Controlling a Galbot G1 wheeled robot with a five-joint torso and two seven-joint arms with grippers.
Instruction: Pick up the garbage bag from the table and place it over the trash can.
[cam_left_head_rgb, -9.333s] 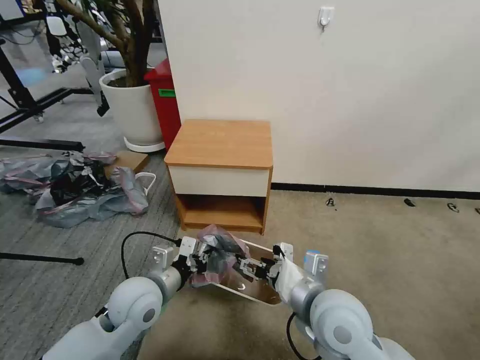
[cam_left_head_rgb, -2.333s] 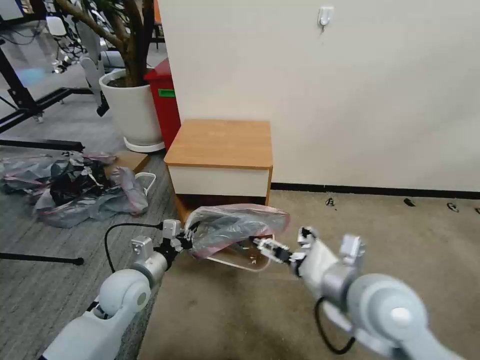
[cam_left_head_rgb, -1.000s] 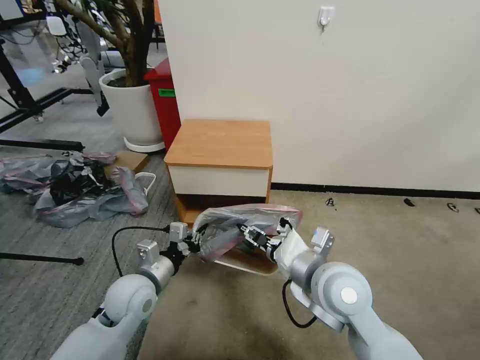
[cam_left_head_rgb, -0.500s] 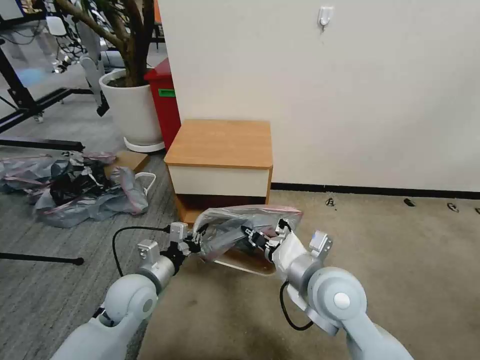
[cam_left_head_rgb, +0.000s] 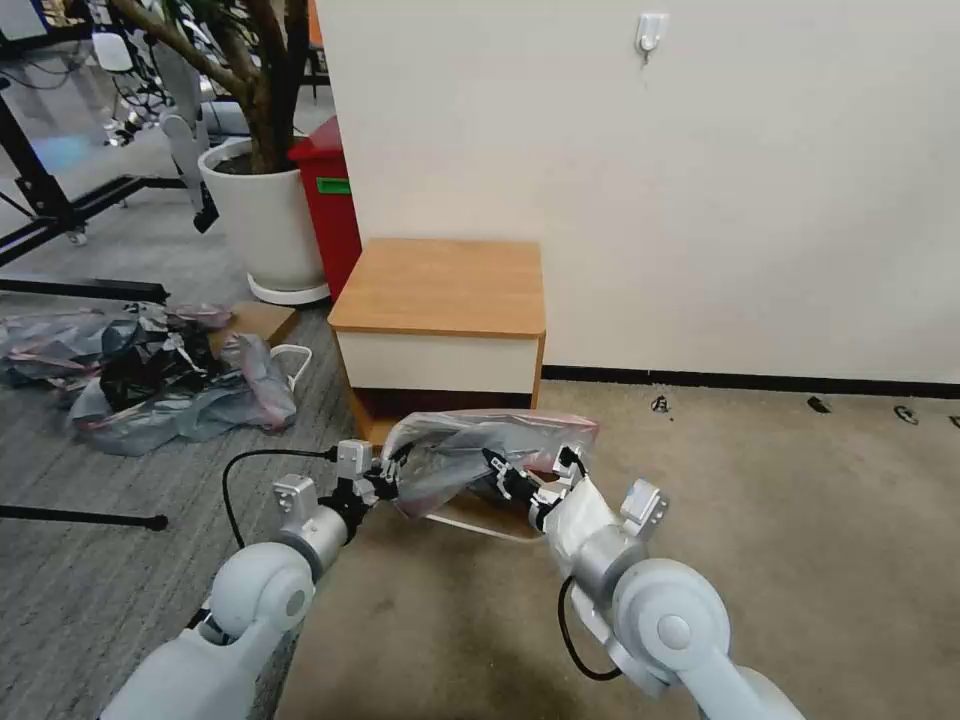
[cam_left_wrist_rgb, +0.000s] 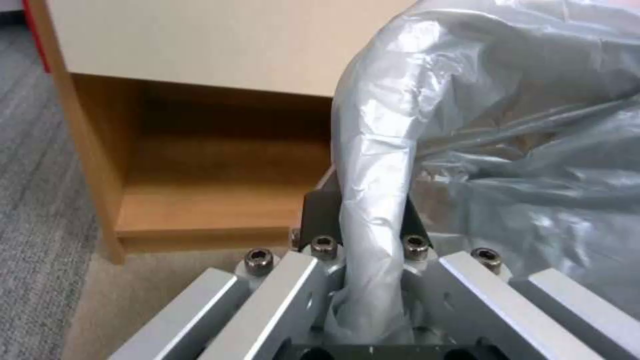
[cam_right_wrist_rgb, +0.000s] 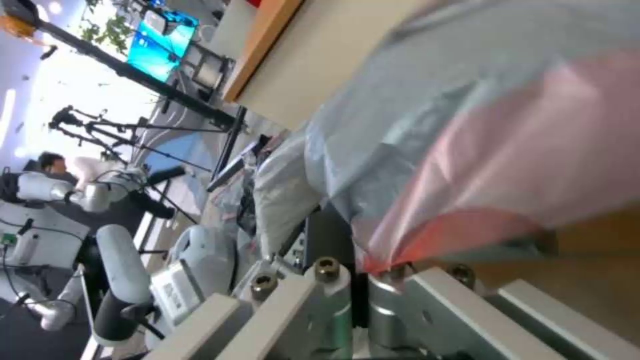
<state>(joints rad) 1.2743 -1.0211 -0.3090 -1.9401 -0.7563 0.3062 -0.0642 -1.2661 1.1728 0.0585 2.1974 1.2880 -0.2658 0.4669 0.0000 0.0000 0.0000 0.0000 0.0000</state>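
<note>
The garbage bag (cam_left_head_rgb: 480, 450), thin crinkly translucent grey plastic with a pink-red band along its mouth, hangs stretched wide and roughly level above the trash can (cam_left_head_rgb: 480, 526), a gathered fold of it pinched at one end. Of the can only a strip of cream rim shows beneath the bag, on the floor just in front of the worktop (cam_left_head_rgb: 440, 285), a low light-brown nightstand with a white drawer front and an open shelf.

Both arms are being held forward and low, angled toward each other. The left gripper (cam_left_head_rgb: 385, 478) is being kept clamped on the bag (cam_left_head_rgb: 470, 450); the right gripper (cam_left_head_rgb: 500, 470) has just closed on it.
</note>
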